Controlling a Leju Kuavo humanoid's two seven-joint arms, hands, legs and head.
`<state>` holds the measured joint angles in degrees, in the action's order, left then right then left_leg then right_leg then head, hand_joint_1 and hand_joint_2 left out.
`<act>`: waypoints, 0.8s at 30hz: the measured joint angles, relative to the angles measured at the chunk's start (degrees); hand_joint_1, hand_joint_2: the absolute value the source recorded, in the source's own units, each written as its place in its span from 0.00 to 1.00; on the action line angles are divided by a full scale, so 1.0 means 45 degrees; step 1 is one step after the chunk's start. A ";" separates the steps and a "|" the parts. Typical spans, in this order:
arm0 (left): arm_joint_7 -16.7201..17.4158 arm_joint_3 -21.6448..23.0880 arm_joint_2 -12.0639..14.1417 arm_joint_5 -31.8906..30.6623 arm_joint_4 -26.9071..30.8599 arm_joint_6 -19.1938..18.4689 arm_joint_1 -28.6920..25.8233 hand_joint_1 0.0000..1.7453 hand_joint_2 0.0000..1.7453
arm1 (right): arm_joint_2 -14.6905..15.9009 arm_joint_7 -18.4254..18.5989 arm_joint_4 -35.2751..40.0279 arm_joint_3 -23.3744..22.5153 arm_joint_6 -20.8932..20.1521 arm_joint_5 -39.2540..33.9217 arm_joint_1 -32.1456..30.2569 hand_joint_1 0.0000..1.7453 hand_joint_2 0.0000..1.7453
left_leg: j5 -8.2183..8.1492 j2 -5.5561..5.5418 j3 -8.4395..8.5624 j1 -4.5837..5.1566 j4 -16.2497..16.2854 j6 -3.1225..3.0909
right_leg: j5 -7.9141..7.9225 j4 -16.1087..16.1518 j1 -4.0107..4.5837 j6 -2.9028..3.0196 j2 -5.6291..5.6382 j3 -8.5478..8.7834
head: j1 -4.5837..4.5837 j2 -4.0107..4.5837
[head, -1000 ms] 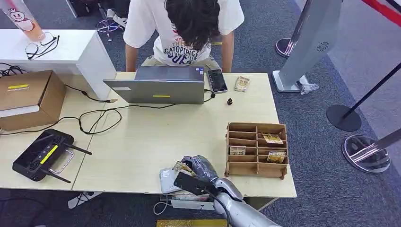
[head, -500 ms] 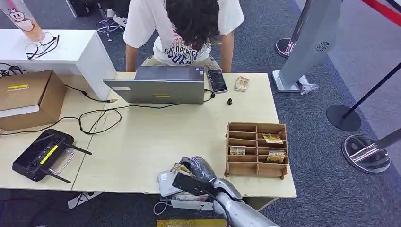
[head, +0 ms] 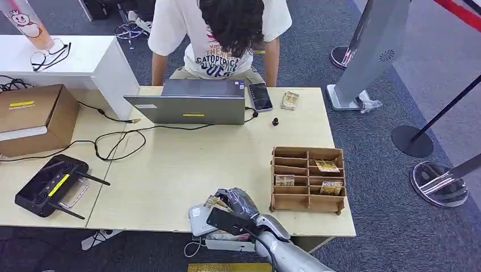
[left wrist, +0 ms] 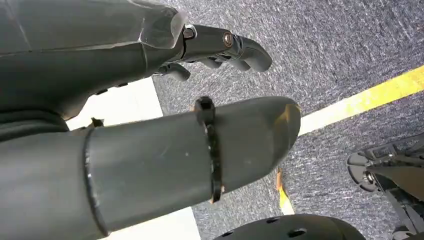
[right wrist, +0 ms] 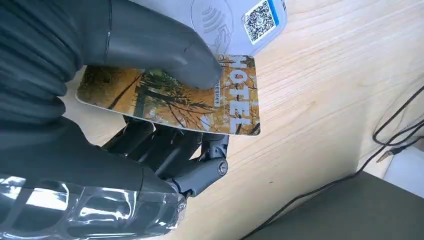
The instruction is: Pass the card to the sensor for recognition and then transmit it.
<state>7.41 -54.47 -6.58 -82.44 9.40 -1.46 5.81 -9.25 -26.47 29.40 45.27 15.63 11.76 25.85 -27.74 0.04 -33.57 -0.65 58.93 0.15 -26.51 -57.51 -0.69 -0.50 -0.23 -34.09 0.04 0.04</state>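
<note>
My right hand is at the table's near edge and pinches a yellow-brown hotel card between its thumb and the fingers under it. The card lies flat, its far end just over the white sensor pad, whose wave symbol and QR code face up. My left hand hangs over grey carpet, fingers loosely curled with nothing in them.
A wooden card rack with several cards stands right of my right hand. A person sits behind a laptop at the far side; a phone lies beside it. A remote controller and cardboard box sit left.
My right hand has drawn slightly nearer to the table's front edge with the card, and the white sensor pad now shows further left of it.
</note>
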 joint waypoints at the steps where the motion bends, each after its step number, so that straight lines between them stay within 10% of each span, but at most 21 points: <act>1: 0.0000 0.0000 0.0000 0.0000 0.0000 -0.0004 0.0000 0.00 0.00 | 0.0000 -0.0005 0.0019 0.0000 0.0000 -0.0019 -0.0001 1.00 1.00 | 0.0000 0.0000 0.0000 0.0000 0.0000 0.0000 | 0.0000 0.0000 0.0000 0.0000 0.0000 0.0000 | 0.0000 0.0000; 24: 0.0277 -0.0010 -0.0223 -0.0141 0.0000 0.0403 0.0031 0.00 0.00 | 0.0248 -0.0413 0.1880 -0.0792 0.0588 -0.0864 -0.0369 1.00 1.00 | 0.0000 0.0001 0.0001 0.0001 0.0000 0.0000 | 0.0000 0.0000 0.0000 0.0000 0.0003 -0.0002 | 0.0000 0.0000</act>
<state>8.66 -54.51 -7.58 -83.08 9.40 0.35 5.95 -8.13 -28.33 37.86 41.70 18.27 7.87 24.19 -27.74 0.04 -33.57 -0.64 58.93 0.15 -26.51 -57.51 -0.69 -0.50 -0.21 -34.10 0.04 0.04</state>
